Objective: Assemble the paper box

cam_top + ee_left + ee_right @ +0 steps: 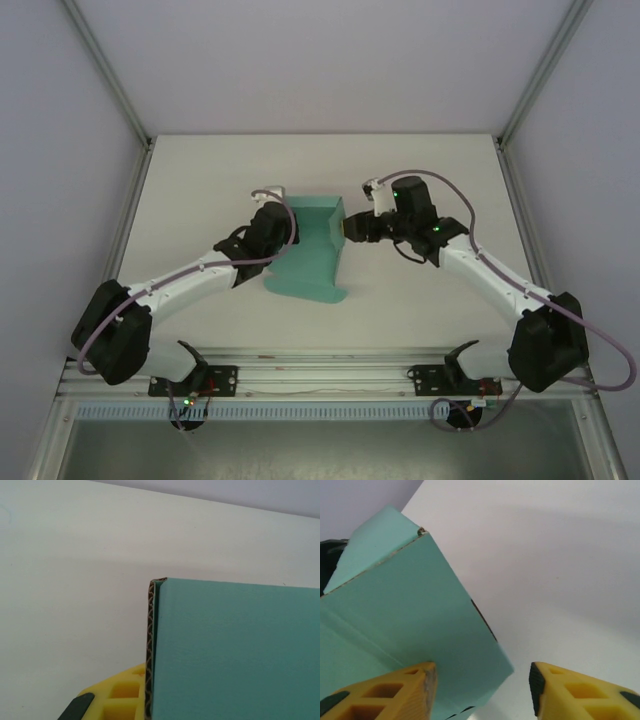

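Partly folded, matte, teal corrugated paper box (315, 260)

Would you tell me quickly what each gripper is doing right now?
Left gripper: closed on the paper box.
Right gripper: open, holding nothing.

I see the teal-green corrugated-card box (235, 650) as matt, smooth-faced paper; its cut edge shows rough brown fluting. The right gripper (482, 677) has yellow fingers (385, 692), prob. matt plastic w/ hollow cells. The white tabletop (200, 170) is smooth, matt.
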You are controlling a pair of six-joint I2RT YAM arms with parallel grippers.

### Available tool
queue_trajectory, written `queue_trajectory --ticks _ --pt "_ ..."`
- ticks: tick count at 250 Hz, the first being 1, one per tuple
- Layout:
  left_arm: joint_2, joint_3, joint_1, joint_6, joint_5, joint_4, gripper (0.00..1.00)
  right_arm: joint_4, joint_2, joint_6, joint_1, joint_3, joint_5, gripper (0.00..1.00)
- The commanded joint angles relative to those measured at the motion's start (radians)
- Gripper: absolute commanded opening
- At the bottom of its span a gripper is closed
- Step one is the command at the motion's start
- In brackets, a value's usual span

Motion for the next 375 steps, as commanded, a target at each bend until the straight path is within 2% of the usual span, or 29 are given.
queue_trajectory --ticks 1,15,35,84,123,153,178,201,249,271,291,303,339,375 --pt "0.000 0.040 -0.004 -0.069 -0.074 -0.049 0.00 -0.009 -0.057 0.080 0.019 0.020 0.161 0.60" --pt "-0.013 0.034 0.010 -0.114 -0.085 -0.055 0.00 -0.031 -0.102 0.159 0.013 -0.016 0.269 0.64" --pt "-0.036 0.007 0.031 -0.162 -0.085 -0.029 0.00 -0.019 -0.180 0.260 -0.010 -0.103 0.288 0.68" --pt "-0.059 0.002 0.049 -0.194 -0.106 -0.001 0.00 0.226 -0.396 0.555 -0.056 -0.292 0.067 0.77" --pt "-0.060 0.006 0.050 -0.194 -0.067 0.073 0.00 0.366 -0.361 0.674 -0.054 -0.294 -0.032 0.76" --pt "-0.050 0.017 0.050 -0.201 -0.049 0.109 0.00 0.429 -0.251 0.685 -0.055 -0.235 -0.119 0.69" --pt "-0.043 0.042 0.051 -0.201 -0.041 0.108 0.00 0.423 -0.193 0.669 -0.053 -0.197 -0.133 0.65" --pt "-0.048 0.052 0.051 -0.202 -0.028 0.129 0.00 0.475 -0.169 0.674 -0.054 -0.194 -0.138 0.53" --pt "-0.038 0.083 0.062 -0.230 -0.012 0.124 0.00 0.528 -0.122 0.697 -0.053 -0.198 -0.194 0.48" --pt "-0.038 0.084 0.065 -0.225 -0.008 0.138 0.00 0.542 -0.143 0.700 -0.054 -0.208 -0.172 0.25" --pt "-0.042 0.074 0.066 -0.224 -0.002 0.160 0.00 0.590 -0.156 0.736 -0.055 -0.224 -0.169 0.13" --pt "-0.044 0.064 0.069 -0.224 0.004 0.180 0.00 0.668 -0.158 0.801 -0.054 -0.243 -0.179 0.00" --pt "-0.037 0.031 0.108 -0.270 0.086 0.278 0.00 0.965 -0.138 1.027 -0.059 -0.298 -0.248 0.00" --pt "-0.031 0.016 0.115 -0.275 0.130 0.379 0.00 1.041 -0.131 1.115 -0.054 -0.313 -0.264 0.00"
